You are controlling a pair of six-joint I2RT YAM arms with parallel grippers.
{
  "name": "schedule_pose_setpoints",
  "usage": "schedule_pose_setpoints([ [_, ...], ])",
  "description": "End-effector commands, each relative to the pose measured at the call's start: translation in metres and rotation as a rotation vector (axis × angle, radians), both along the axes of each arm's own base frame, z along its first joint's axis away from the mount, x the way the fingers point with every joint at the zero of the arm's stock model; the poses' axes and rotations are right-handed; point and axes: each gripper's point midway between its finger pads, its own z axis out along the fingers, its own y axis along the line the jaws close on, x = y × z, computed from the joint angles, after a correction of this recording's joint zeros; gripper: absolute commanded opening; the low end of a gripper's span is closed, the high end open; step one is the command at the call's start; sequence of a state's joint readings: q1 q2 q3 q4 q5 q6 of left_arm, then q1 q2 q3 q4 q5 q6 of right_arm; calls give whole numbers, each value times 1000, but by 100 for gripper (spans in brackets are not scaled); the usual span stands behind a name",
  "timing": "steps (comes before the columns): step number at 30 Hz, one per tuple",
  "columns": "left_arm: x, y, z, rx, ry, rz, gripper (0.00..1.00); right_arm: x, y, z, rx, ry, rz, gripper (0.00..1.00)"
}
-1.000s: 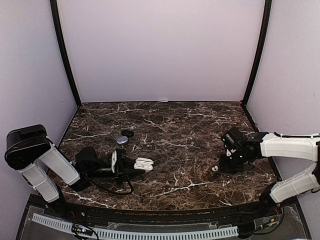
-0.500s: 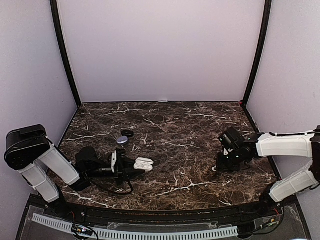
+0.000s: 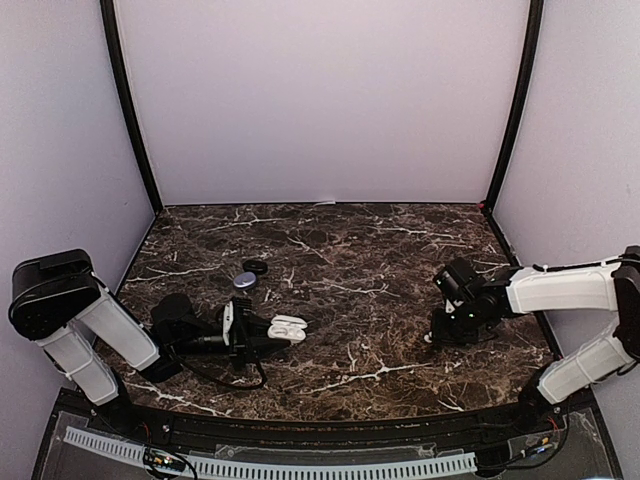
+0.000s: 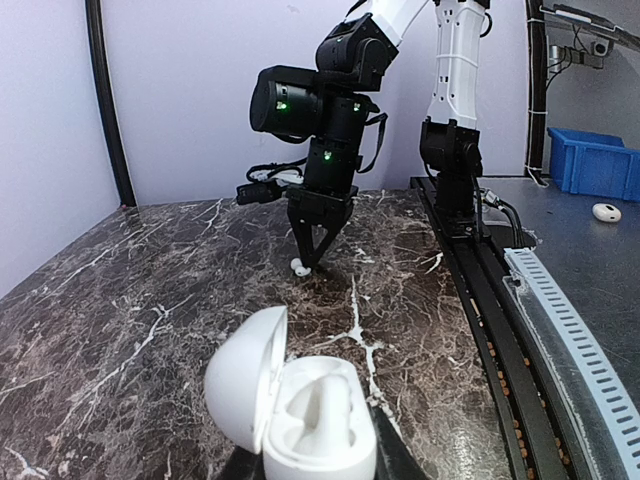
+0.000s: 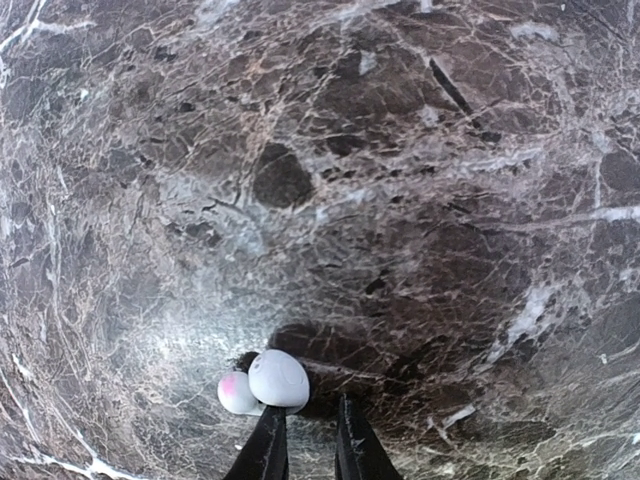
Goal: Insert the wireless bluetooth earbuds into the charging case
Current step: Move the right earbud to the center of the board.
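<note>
My left gripper (image 3: 262, 333) hovers above the marble table, shut on the white charging case (image 3: 287, 326). In the left wrist view the case (image 4: 318, 425) stands with its lid (image 4: 245, 375) swung open and its moulded wells showing. A glossy white earbud (image 5: 276, 379) with a pinkish tip lies on the table at the right. My right gripper (image 5: 310, 425) points down at it with its jaws only narrowly open and nothing between them. The left fingertip (image 5: 270, 425) touches the bud. From the top view the bud (image 3: 428, 338) peeks out beside that gripper (image 3: 435, 334).
A flat black ring (image 3: 256, 266) and a small grey disc (image 3: 245, 281) lie behind the case. Beyond the table's right edge, the left wrist view shows a blue bin (image 4: 590, 165) and a small white object (image 4: 605, 212). A cable guard (image 3: 270, 465) runs along the front edge.
The right arm has shifted left and down, bringing its gripper closer to the white earbud. The left arm and the case have not moved.
</note>
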State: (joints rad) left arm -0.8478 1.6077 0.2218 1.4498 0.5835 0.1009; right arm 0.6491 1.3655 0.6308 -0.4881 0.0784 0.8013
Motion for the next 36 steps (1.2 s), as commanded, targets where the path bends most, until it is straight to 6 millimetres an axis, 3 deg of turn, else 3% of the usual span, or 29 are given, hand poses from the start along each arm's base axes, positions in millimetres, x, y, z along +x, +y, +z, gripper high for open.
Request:
schedule_pose_setpoints([
  [1, 2, 0, 12, -27, -25, 2, 14, 12, 7, 4, -1, -35, 21, 17],
  [16, 1, 0, 14, -34, -27, -4, 14, 24, 16, 11, 15, -57, 44, 15],
  [36, 1, -1, 11, -24, -23, -4, 14, 40, 0, 10, -19, -70, 34, 16],
])
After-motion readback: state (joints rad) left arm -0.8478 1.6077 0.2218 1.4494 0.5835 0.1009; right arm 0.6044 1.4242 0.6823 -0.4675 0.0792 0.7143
